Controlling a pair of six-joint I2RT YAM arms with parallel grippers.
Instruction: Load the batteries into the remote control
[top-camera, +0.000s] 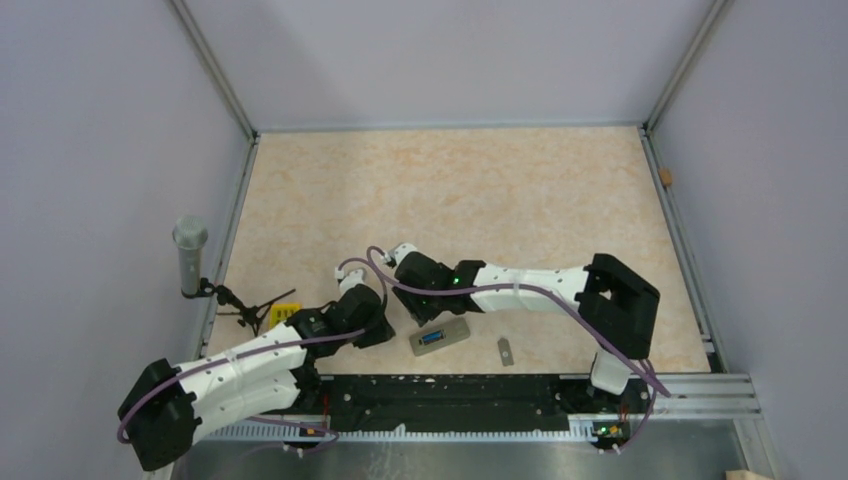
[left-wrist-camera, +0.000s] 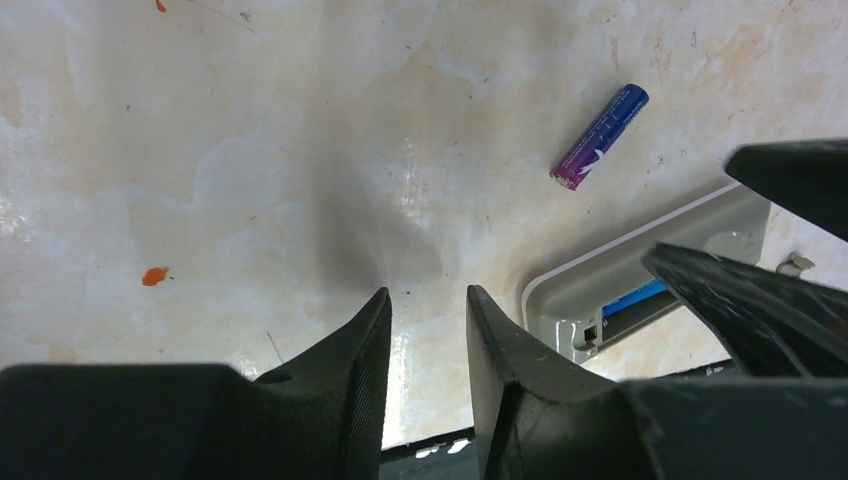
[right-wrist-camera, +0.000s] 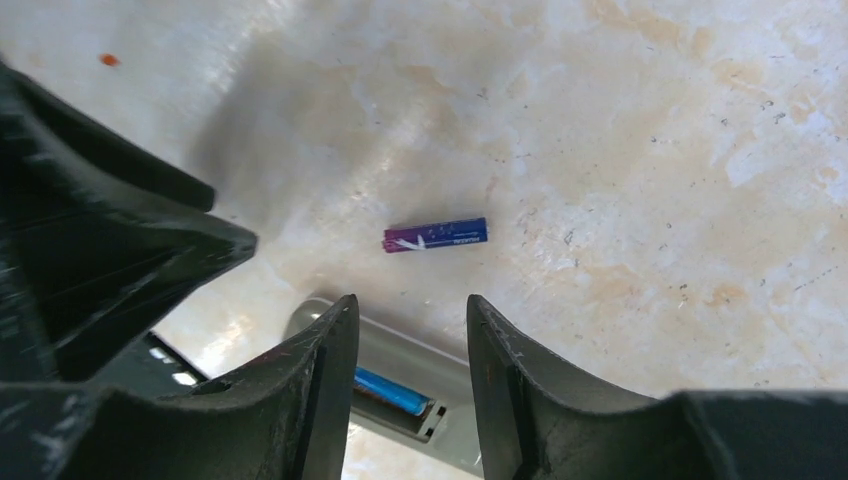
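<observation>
The remote control (top-camera: 440, 337) lies grey back up near the front edge, its compartment uncovered. One blue battery (right-wrist-camera: 392, 392) sits inside it. A second battery (right-wrist-camera: 435, 235), blue with a reddish end, lies loose on the table just beyond the remote (left-wrist-camera: 640, 265); it also shows in the left wrist view as a battery (left-wrist-camera: 600, 136). My right gripper (right-wrist-camera: 412, 305) hangs open just above the remote's compartment end, nothing between its fingers. My left gripper (left-wrist-camera: 430, 298) is open and empty over bare table to the left of the remote. In the top view the arms hide the loose battery.
A small grey cover piece (top-camera: 506, 351) lies right of the remote. A yellow block (top-camera: 283, 317) and a black stand with a grey cylinder (top-camera: 190, 255) sit at the left edge. The two grippers are close together; the right one's fingers (left-wrist-camera: 770, 310) show in the left wrist view.
</observation>
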